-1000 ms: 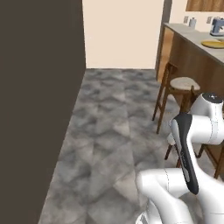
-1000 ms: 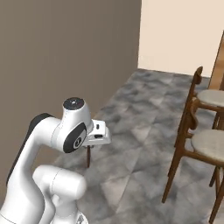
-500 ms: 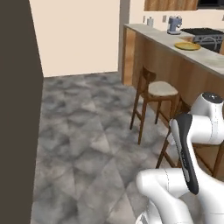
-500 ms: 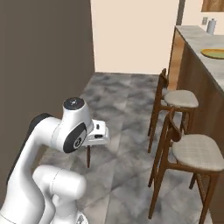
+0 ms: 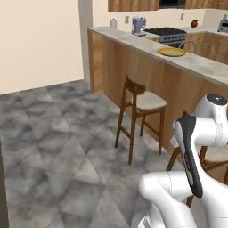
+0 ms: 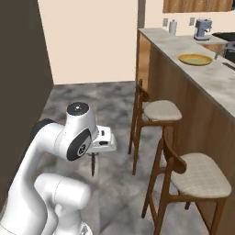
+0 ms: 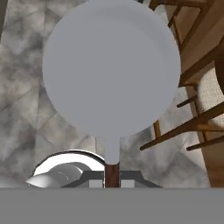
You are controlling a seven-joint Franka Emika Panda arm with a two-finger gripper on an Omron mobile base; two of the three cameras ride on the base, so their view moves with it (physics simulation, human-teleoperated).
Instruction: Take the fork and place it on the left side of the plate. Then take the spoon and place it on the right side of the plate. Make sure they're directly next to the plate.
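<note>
Currently claw [image 6: 93, 172] grips spoon [image 7: 112, 70] by its handle, clear of worktop [image 6: 202, 78]. Spoon placement right of plate [image 6: 195, 59] pending; fork status unk.

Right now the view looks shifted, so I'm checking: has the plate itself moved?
No. The plate stays in its spot on the counter; the base's cameras moved.

Plate [image 5: 172, 52] on counter [image 5: 200, 67] above stools [image 5: 141, 103]
</note>
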